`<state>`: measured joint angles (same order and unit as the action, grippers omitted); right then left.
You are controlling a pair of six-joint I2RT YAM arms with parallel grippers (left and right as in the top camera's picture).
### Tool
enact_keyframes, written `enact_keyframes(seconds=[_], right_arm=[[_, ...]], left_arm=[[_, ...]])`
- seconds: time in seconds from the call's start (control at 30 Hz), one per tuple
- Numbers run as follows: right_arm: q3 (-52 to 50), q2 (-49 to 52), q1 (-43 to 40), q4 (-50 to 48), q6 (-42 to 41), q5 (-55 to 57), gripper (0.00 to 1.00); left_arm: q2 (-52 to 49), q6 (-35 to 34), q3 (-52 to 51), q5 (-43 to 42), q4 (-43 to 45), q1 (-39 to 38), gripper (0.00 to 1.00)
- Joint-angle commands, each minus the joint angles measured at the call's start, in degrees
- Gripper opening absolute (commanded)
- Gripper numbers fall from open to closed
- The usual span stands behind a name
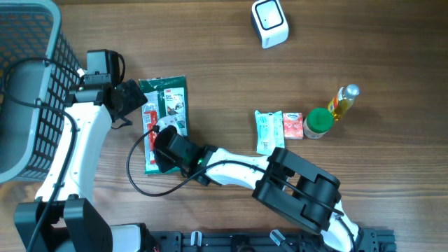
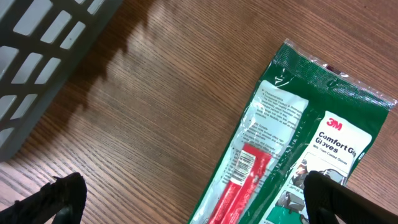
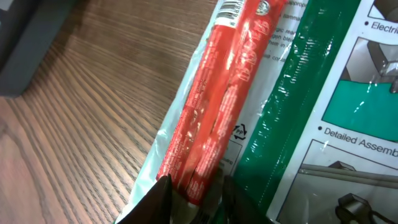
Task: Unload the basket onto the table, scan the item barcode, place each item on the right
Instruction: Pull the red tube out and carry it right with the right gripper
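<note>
Note: your R gripper (image 3: pixel 191 196) brackets the near end of the slim red plastic stick pkt (image 3: pixel 217 93), lying atop the green 3M glove pack (image 1: pixel 171 98) w/ long axis pointing straight away from the jaws (firm clamp can't be confirmed); L gripper (image 2: pixel 199 202) hangs spread wide.

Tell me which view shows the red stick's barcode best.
Left wrist: the barcode on the stick lies whole, facing the camera. Right wrist crops it at the top edge; overhead shows the stick, but its barcode is too small to read.
</note>
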<state>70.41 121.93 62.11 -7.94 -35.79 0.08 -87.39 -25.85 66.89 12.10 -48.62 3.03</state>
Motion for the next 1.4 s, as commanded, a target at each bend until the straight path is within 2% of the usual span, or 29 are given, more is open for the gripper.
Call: enact_keyframes(seconds=[0.0, 0.17, 0.23, 0.27, 0.37, 0.5, 0.57, 0.77, 0.9, 0.93, 0.97, 1.03, 1.27, 1.37], right_arm=[[0.26, 3.23, 0.39, 0.5, -0.39, 0.11, 0.26], [0.26, 3.61, 0.39, 0.02, -0.22, 0.13, 0.27], [0.31, 3.5, 0.37, -0.63, -0.17, 1.66, 0.08], [0.55, 3.04, 0.22, -0.57, -0.17, 2.71, 0.04], [0.57, -0.5, -0.07, 0.13, 2.67, 4.46, 0.04], [0.55, -8.2, -0.74, 5.57, 13.6, 4.42, 0.04], [0.57, -10.43, -1.68, 9.2, 15.06, 4.2, 0.04], [0.55, -11.65, -7.54, 26.16, 37.48, -1.53, 0.04], [0.44, -11.63, -10.93, 31.69, 41.81, -1.9, 0.04], [0.42, -11.63, -11.47, 31.85, 41.77, -1.92, 0.05], [0.42, -11.65, -12.0, 31.85, 41.62, -2.14, 0.26], [0.42, -11.65, -12.28, 31.82, 41.62, -3.17, 0.4], [0.5, -11.69, -14.78, 32.68, 39.45, -5.03, 0.44], [0.5, -11.69, -18.53, 34.18, 39.5, -15.28, 0.44]], left_arm=[[0.02, -0.55, 0.5, -0.31, 0.11, 0.13, 1.0], [0.02, -0.55, 0.5, -0.31, 0.09, 0.13, 1.0], [0.02, -0.55, 0.5, -0.31, 0.11, 0.13, 1.0], [0.02, -0.55, 0.5, -0.31, 0.11, 0.13, 1.0], [0.02, -0.55, 0.5, -0.31, 0.09, 0.13, 1.0], [0.02, -0.55, 0.5, -0.31, 0.11, 0.13, 1.0], [0.02, -0.55, 0.5, -0.31, 0.11, 0.13, 1.0], [0.02, -0.55, 0.5, -0.31, 0.09, 0.13, 1.0], [0.02, -0.55, 0.5, -0.31, 0.11, 0.13, 1.0], [0.02, -0.55, 0.5, -0.31, 0.11, 0.13, 1.0], [0.02, -0.55, 0.5, -0.31, 0.09, 0.13, 1.0], [0.02, -0.55, 0.5, -0.31, 0.11, 0.13, 1.0], [0.02, -0.55, 0.5, -0.31, 0.11, 0.13, 1.0], [0.02, -0.55, 0.5, -0.31, 0.09, 0.13, 1.0]])
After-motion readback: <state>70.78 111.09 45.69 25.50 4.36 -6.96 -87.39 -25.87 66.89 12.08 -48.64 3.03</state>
